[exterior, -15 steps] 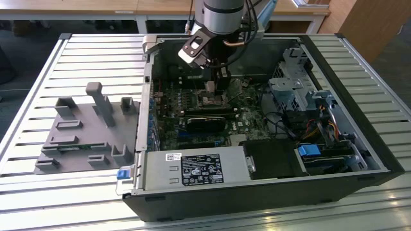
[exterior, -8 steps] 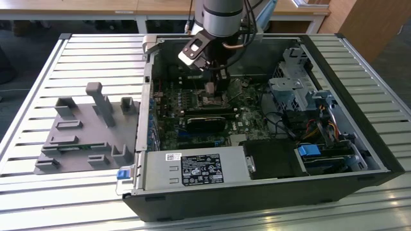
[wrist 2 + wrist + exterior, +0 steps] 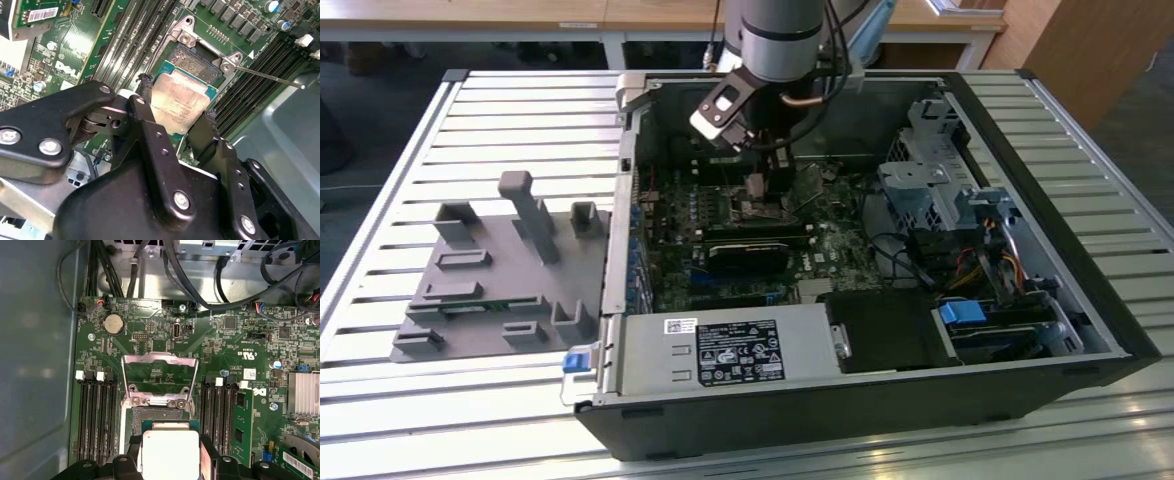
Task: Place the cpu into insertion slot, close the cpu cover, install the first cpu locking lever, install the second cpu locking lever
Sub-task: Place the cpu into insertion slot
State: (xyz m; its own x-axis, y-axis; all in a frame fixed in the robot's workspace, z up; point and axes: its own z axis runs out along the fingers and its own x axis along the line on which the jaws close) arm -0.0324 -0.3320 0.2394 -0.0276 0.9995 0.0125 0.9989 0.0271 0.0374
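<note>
Fingers (image 3: pixel 146 92) of the gripper (image 3: pixel 175 107) pinch the cpu (image 3: pixel 181 97) from two sides, closed only as far as the chip lets them. The chip lies flat between them, just over the insertion slot (image 3: pixel 159 415); I cannot tell if it touches. The cpu cover (image 3: pixel 159 375) stands flipped open past the slot. In the exterior view, a grey holder block (image 3: pixel 487 275) lies at the left, then the open computer case (image 3: pixel 854 420), with cables (image 3: pixel 907 255) right of the gripper.
</note>
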